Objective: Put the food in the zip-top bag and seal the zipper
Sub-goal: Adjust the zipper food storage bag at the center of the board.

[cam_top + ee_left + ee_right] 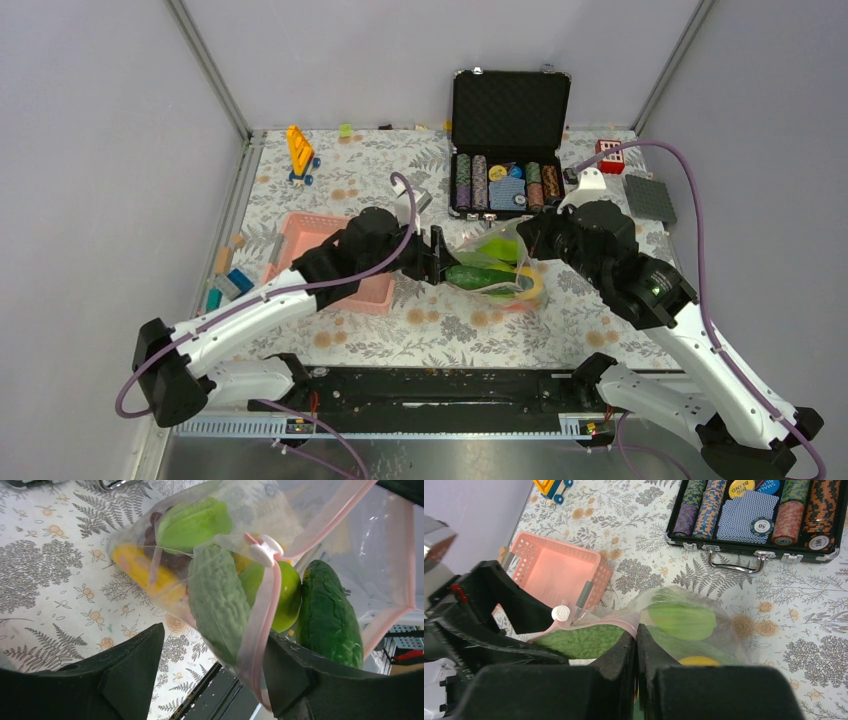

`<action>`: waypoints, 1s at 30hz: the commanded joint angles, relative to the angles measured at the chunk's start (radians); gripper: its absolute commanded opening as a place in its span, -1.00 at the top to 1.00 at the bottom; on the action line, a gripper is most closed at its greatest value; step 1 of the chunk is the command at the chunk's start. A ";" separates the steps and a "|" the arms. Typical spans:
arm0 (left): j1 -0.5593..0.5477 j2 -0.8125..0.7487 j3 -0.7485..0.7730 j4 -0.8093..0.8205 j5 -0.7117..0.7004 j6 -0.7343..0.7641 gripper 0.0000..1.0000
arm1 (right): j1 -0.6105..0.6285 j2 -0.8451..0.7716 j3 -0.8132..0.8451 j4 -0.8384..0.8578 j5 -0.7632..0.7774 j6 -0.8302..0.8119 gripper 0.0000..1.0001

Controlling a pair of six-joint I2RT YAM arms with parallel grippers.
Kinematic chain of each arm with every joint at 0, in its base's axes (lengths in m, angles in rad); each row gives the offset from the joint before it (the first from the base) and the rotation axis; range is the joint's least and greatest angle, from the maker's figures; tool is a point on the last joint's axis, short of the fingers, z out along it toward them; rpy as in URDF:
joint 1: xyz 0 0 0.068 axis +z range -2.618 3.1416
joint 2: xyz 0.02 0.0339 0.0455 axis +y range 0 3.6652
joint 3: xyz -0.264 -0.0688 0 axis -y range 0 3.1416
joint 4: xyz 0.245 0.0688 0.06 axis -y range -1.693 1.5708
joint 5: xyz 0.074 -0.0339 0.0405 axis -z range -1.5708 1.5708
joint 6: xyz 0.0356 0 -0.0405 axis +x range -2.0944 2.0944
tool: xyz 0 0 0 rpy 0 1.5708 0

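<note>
Jaws of the left gripper [440,262] stand apart around the zipper [260,617] of the zip-top bag [492,250]. The bag holds the food [192,525] and sits between both arms, and the right gripper [636,632] is clamped on its pink strip. Beyond are a pink basket [300,235] and a black case [510,100].

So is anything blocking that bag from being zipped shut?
Possibly: the dark cucumber seems to lie in the open mouth of the bag, just past the white slider on the zipper. Nothing else visible does.
</note>
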 commanded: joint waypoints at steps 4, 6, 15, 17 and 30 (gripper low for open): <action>0.000 0.055 0.092 0.006 -0.045 -0.010 0.01 | -0.008 -0.007 0.030 0.111 -0.021 0.001 0.90; -0.001 0.054 0.117 -0.039 -0.111 -0.012 0.25 | -0.008 -0.003 0.032 0.110 -0.020 -0.002 0.89; -0.001 0.015 0.242 -0.276 -0.318 -0.035 1.00 | -0.008 0.059 0.105 0.070 0.028 -0.049 0.89; -0.002 0.025 0.304 -0.333 -0.343 -0.040 1.00 | -0.008 0.093 0.123 0.071 -0.038 -0.081 0.89; -0.029 0.274 0.748 -0.741 -0.600 -0.081 1.00 | -0.008 0.232 0.201 0.065 -0.217 -0.258 0.46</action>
